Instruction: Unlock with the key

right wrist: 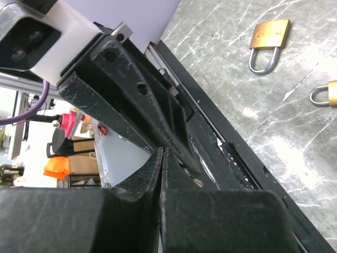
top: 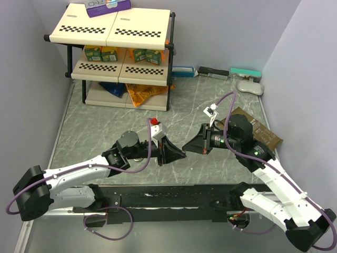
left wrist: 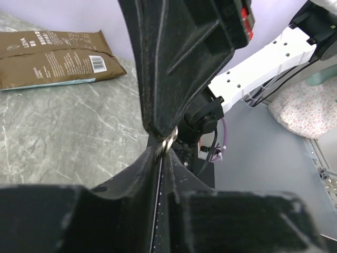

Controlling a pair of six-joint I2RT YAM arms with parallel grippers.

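**Both arms meeting tip to tip above the grey, marble-veined surface.** The key shows only as a small, bright, curved bit of metal. It sits at the very tips of the left end effector, whose two fingers are drawn almost together and pinch it. The right end effector has its fingers pressed flat against each other. Whether they also touch the key cannot be told.

- **Top view:** the two wedge-shaped tips converge near mid-surface, and the key is too small to make out clearly.
- **Left wrist view:** this view best shows the key. A brown, matt, printed pouch lies flat on the surface beyond it.
- **Right wrist view:** this view best shows the first brass padlock and the second brass padlock. Each has a silvery shackle, lies flat, and is well apart from both end effectors. The second is cut by the frame edge. A black rail runs along the surface's edge.

All fingers are matt black, ribbed and tapered.
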